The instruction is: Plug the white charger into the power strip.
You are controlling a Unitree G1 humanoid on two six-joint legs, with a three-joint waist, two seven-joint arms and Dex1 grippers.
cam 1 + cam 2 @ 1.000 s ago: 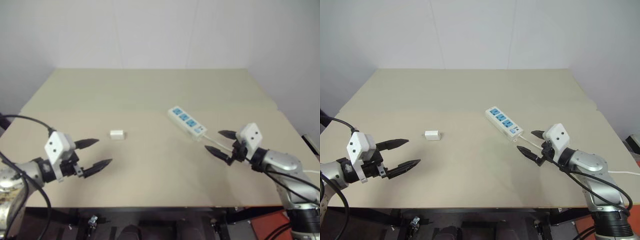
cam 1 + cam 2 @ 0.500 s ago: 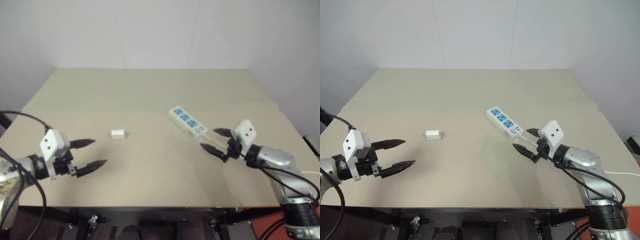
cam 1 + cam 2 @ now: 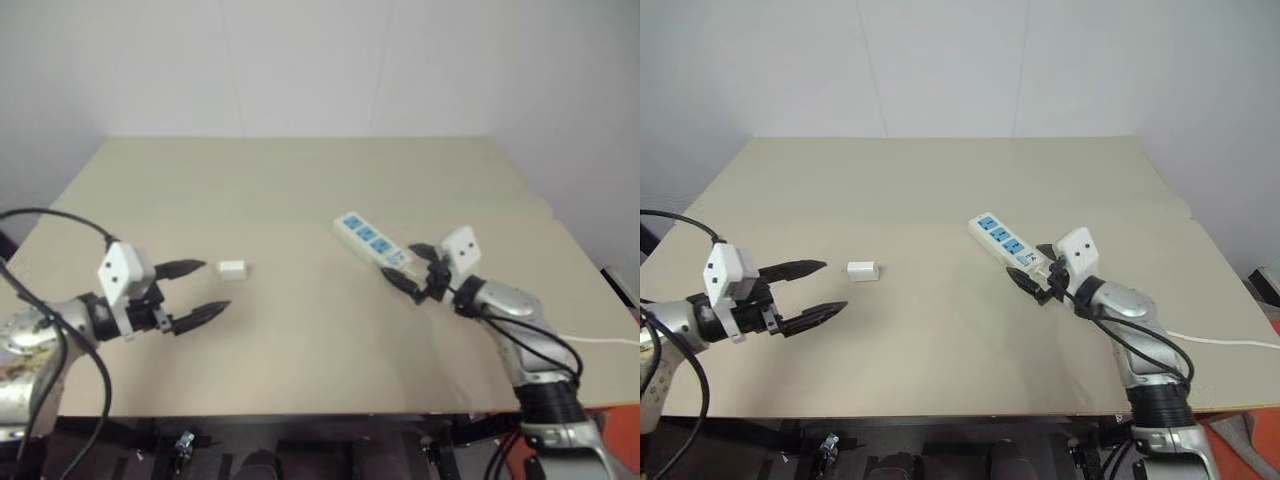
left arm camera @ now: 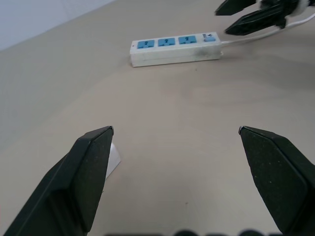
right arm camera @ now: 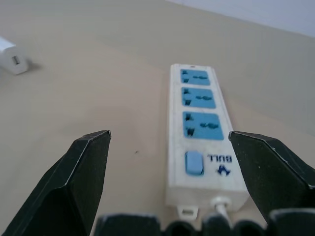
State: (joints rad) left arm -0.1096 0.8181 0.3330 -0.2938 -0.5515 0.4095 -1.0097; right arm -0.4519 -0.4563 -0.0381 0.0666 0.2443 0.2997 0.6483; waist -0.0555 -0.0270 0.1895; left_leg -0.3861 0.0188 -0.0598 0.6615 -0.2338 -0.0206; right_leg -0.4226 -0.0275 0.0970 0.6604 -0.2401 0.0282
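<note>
While nothing's been grabbed yet, both arms look set for the approach: the white charger (image 3: 863, 270) is lying loose on the desk (image 3: 940, 180), just ahead of the left gripper (image 3: 808, 291), whose fingers are spread wide with nothing between them. In the left wrist view the charger peeks out right beside one fingertip, so it's off to the side of the gap, not centred in it. The power strip (image 3: 1002, 243) sits well apart from the charger, angled across the desk with its three blue sockets facing up and its cord (image 3: 1220, 341) trailing off toward the right edge. The right gripper (image 3: 1032, 275) is hovering at the cord end of the strip, fingers wide and empty too, the strip's switch end lined up between them in its wrist view. My read: we're at the reach-in step. Next move needs the left gripper to shift over so the charger sits between its fingers, then close, with the right probably steadying the strip
</note>
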